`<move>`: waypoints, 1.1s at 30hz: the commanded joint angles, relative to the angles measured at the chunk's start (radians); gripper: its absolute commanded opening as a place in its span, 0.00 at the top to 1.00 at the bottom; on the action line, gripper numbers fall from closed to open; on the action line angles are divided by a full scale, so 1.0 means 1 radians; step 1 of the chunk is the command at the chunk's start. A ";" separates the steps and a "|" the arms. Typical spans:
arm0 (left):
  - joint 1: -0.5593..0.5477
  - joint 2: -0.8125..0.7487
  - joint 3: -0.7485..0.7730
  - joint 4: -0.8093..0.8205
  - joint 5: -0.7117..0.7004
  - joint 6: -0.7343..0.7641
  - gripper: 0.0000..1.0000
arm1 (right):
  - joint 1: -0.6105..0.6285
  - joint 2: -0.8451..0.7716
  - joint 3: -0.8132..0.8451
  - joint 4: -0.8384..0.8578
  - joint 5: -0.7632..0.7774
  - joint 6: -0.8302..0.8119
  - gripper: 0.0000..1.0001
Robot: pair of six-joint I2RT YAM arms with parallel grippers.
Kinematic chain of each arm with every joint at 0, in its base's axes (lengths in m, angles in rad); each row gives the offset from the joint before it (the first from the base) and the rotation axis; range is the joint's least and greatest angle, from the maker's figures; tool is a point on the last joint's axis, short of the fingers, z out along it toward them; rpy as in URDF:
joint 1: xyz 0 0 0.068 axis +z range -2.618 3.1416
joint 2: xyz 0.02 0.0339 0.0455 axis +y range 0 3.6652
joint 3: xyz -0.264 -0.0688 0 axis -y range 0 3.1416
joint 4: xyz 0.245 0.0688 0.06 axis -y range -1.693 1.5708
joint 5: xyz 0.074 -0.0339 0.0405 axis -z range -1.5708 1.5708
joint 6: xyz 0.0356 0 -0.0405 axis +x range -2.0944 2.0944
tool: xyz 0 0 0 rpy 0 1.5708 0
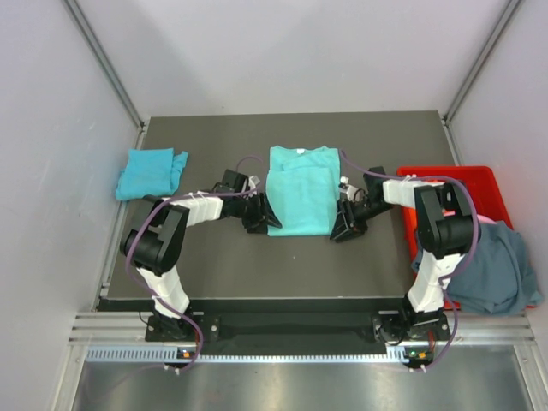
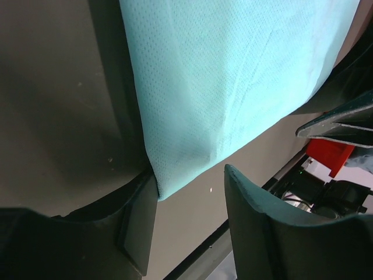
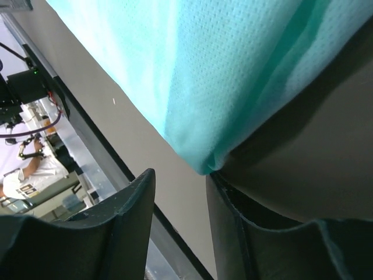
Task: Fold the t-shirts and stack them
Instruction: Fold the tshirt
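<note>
**Flanking a folded mint-teal t-shirt with two open grippers**

Looking down from above on a dark matte table (image 1: 257, 274). Finding a plain mint-teal short-sleeved cloth t-shirt (image 1: 300, 193) lying at the table's middle, folded into a tall narrow panel, collar pointing to 12 o'clock and sleeves tucked in. Reaching in low from 9 o'clock with the black two-finger left gripper (image 1: 257, 216), meeting the shirt at its 8 o'clock corner. Reaching in from 3 o'clock with the matching right gripper (image 1: 345, 224), meeting the shirt at its 4 o'clock corner.

Viewing from the left wrist: holding both dark fingers (image 2: 137, 224) spread apart, jaws open, with the shirt's hem corner lying on the table between them and touching the finger at 9 o'clock. Clamping nothing.

Viewing from the right wrist: again keeping the fingers (image 3: 125, 221) parted, jaws open, with the other hem corner sitting just beyond the gap, right beside the tip of the finger at 3 o'clock. Pinching no cloth here either.

Noting a second, brighter cyan-blue cloth t-shirt (image 1: 151, 173) resting as a small folded bundle at the table's 10 o'clock, right beside the left arm's elbow. Noting a red plastic crate (image 1: 454, 181) at 3 o'clock, and a slate grey-blue cloth t-shirt (image 1: 497, 267) draping loosely over the crate's near side at 4 o'clock.
</note>
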 commanded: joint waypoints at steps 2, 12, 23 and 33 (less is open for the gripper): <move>-0.015 0.009 -0.009 0.025 0.014 -0.003 0.48 | -0.001 0.031 0.014 0.078 0.064 -0.020 0.59; -0.012 -0.013 -0.012 -0.002 -0.014 0.011 0.49 | -0.016 0.057 0.039 0.103 0.123 -0.006 0.61; -0.009 -0.036 -0.012 -0.032 -0.038 0.017 0.48 | -0.097 0.013 0.048 0.018 0.185 -0.042 0.62; -0.009 -0.041 -0.020 -0.027 -0.043 0.017 0.48 | -0.100 0.057 0.048 0.057 0.148 -0.017 0.63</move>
